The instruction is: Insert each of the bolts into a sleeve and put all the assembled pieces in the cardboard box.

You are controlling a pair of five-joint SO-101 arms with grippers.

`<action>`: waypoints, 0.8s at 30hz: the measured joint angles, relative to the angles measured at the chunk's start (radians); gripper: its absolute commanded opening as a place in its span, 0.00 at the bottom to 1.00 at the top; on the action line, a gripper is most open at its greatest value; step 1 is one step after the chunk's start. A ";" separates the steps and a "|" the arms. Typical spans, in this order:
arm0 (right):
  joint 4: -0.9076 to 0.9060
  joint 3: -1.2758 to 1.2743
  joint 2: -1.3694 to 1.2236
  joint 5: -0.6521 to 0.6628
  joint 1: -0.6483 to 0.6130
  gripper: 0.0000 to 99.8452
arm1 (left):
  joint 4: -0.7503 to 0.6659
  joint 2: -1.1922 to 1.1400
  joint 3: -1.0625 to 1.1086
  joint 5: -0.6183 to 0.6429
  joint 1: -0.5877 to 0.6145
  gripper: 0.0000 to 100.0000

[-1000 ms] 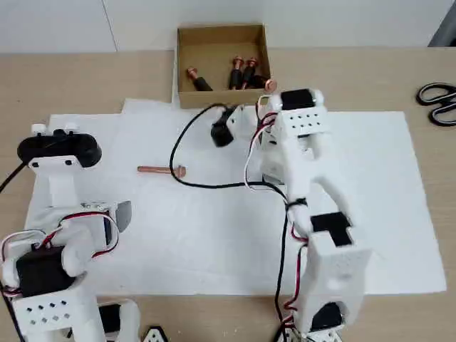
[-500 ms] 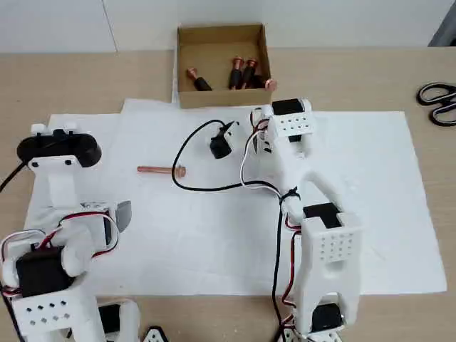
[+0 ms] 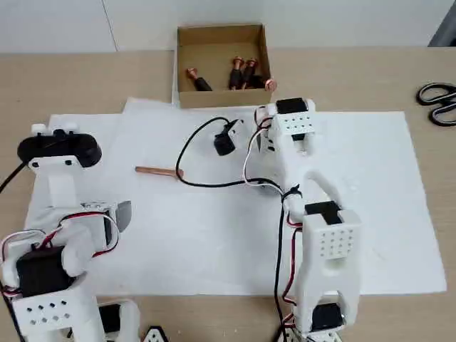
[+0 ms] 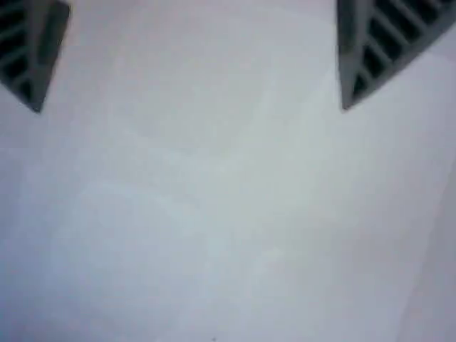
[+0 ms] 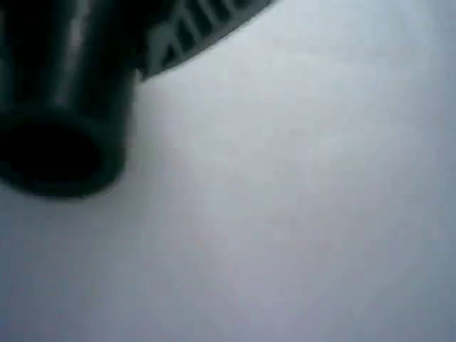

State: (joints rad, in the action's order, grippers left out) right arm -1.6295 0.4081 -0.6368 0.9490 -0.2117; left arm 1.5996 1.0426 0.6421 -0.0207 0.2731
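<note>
A copper bolt (image 3: 157, 171) lies alone on the white sheet (image 3: 214, 235), left of the black cable (image 3: 187, 146). The cardboard box (image 3: 221, 98) at the back holds several assembled bolt-and-sleeve pieces (image 3: 242, 71). My right arm (image 3: 292, 128) stands just in front of the box, its wrist over the sheet. In the right wrist view my right gripper (image 5: 142, 50) is shut on a black sleeve (image 5: 60, 135), whose open end points down at the paper. My left gripper (image 4: 192, 57) hangs open over bare paper at the front left, with one grey finger (image 3: 122, 212) in the high view.
Scissors (image 3: 438, 100) lie on the wooden table at the far right. The right arm's cable loops across the sheet and touches the bolt's head end. The left arm's base and black motor (image 3: 58, 148) stand at the left edge of the sheet.
The right arm shifted only slightly in front of the box. Its cable shifted, and the bolt slid slightly to the left. The left arm kept still.
</note>
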 measured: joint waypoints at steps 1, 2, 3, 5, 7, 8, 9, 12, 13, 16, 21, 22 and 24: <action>-0.003 0.009 -0.002 -0.015 0.003 0.00 | 0.000 0.000 0.000 0.000 0.000 0.25; -0.005 0.014 -0.002 -0.031 0.009 0.00 | 0.000 0.000 0.000 0.000 0.000 0.25; -0.006 0.020 -0.003 -0.046 0.014 0.00 | 0.000 0.000 0.000 0.000 0.000 0.25; -0.006 0.035 -0.003 -0.078 0.023 0.00 | 0.000 0.000 0.000 0.000 0.000 0.25; -0.006 0.048 -0.003 -0.129 0.035 0.00 | 0.000 0.000 0.000 0.000 0.000 0.25; -0.006 0.055 -0.003 -0.155 0.041 0.00 | 0.000 0.000 0.000 0.000 0.000 0.25; -0.006 0.061 -0.005 -0.186 0.048 0.00 | 0.000 0.000 0.000 0.000 0.000 0.25; -0.005 0.074 -0.005 -0.282 0.049 0.00 | 0.000 0.000 0.000 0.000 0.000 0.25; -0.005 0.074 -0.005 -0.319 0.046 0.00 | 0.000 0.000 0.000 0.000 0.000 0.25; -0.005 0.074 -0.005 -0.431 0.044 0.01 | 0.000 0.000 0.000 0.000 0.000 0.25; -0.008 0.074 -0.005 -0.588 0.046 0.03 | 0.000 0.000 0.000 0.000 0.000 0.25; -0.015 0.074 -0.005 -0.601 0.044 0.05 | 0.000 0.000 0.000 0.000 0.000 0.25; -0.021 0.074 -0.005 -0.623 0.040 0.11 | 0.000 0.000 0.000 0.000 0.000 0.25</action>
State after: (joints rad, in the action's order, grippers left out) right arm -1.6510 0.4818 -0.6414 0.3261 -0.1718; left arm 1.5996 1.0426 0.6421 -0.0207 0.2731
